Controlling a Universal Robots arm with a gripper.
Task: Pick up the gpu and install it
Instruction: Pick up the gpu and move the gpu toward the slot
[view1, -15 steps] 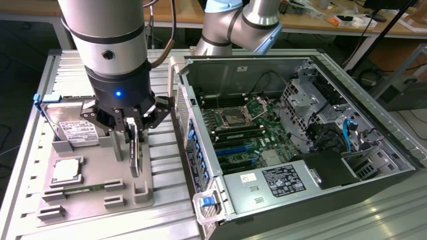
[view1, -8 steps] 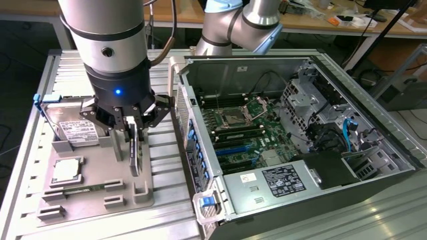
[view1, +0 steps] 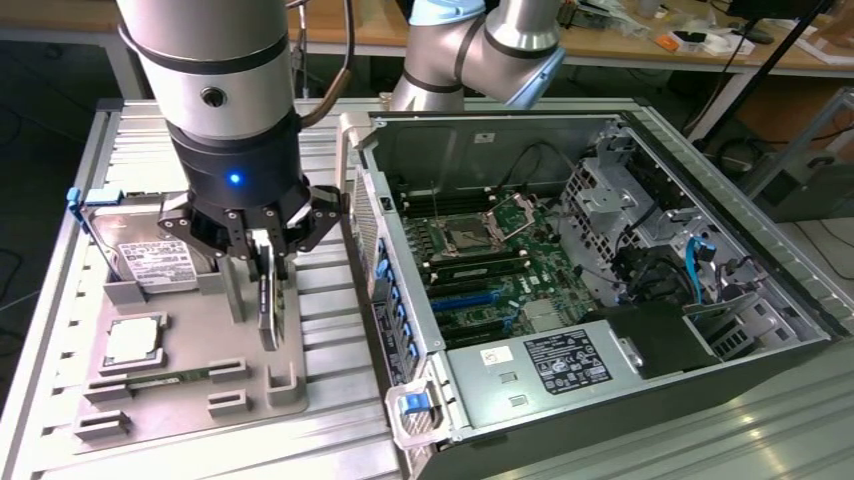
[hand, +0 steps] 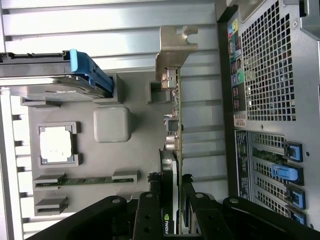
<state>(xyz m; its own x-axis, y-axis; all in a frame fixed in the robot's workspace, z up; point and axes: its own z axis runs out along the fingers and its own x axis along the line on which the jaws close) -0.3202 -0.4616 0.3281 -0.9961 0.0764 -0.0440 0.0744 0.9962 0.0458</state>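
Note:
The gpu (view1: 268, 305) is a thin dark card standing on edge over the grey fixture tray (view1: 200, 320), at the exterior view's left beside the open computer case. My gripper (view1: 262, 250) comes down from above and is shut on the card's upper edge, one finger on each face. In the wrist view the gpu (hand: 174, 125) shows edge-on, with its silver bracket (hand: 175, 47) at the far end, and the gripper (hand: 172, 215) clamps it between black fingers (hand: 149, 217). I cannot tell whether the card's lower edge still touches the tray.
On the tray lie a hard drive (view1: 154, 255) with a blue tab, a processor (view1: 134, 340) and a memory stick (view1: 167, 380). The open case (view1: 400, 300) stands right beside the tray, its motherboard (view1: 481, 260) exposed. A ribbed metal table (view1: 320, 430) is underneath.

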